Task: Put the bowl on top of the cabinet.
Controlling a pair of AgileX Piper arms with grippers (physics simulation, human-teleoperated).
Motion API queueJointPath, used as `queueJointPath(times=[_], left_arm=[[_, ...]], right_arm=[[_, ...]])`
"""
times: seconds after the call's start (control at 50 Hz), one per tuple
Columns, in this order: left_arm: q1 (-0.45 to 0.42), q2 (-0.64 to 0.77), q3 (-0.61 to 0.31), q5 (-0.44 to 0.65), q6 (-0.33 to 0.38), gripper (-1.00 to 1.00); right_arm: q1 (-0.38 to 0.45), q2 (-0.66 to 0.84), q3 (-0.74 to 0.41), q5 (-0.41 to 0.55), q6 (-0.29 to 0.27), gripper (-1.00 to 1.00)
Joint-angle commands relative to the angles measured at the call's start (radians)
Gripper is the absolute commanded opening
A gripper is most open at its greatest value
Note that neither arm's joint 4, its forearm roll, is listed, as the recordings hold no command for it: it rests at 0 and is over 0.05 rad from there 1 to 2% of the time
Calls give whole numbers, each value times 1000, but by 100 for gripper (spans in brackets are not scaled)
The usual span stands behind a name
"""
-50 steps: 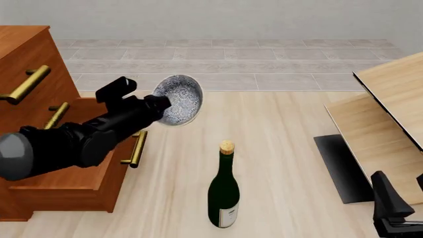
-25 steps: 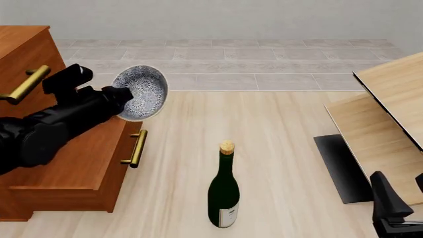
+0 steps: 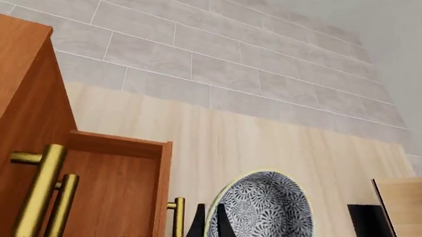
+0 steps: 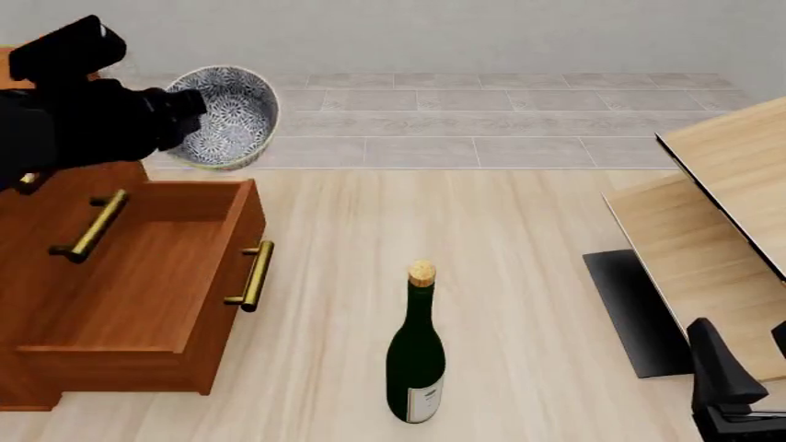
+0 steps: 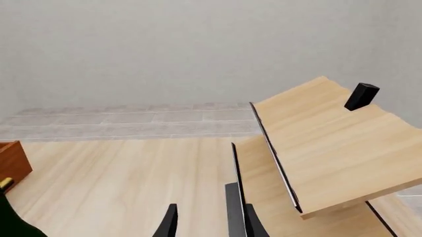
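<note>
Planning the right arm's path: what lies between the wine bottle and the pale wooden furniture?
Bare floor; the front view shows nothing between the wine bottle and the pale furniture.

The left gripper (image 4: pixel 184 115) holds the bowl (image 4: pixel 227 115) tilted beside the cabinet (image 4: pixel 135 276) with its open drawer.

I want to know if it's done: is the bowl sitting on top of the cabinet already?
No, the bowl is held up in the air by the left gripper, beside the cabinet, not resting on it.

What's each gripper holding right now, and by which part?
Left gripper holds the speckled bowl by its rim. Right gripper holds nothing.
</note>
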Motion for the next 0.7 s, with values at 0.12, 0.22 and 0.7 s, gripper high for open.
queueJointPath(times=[0.12, 0.22, 0.7], left_arm=[[53, 54, -280, 282, -118, -100], [96, 68, -377, 370, -158, -100], [355, 191, -858, 759, -160, -100]], right_arm=[[-1, 0, 0, -1, 2, 100], [-1, -2, 0, -3, 0, 100], [-9, -5, -3, -6, 6, 100]])
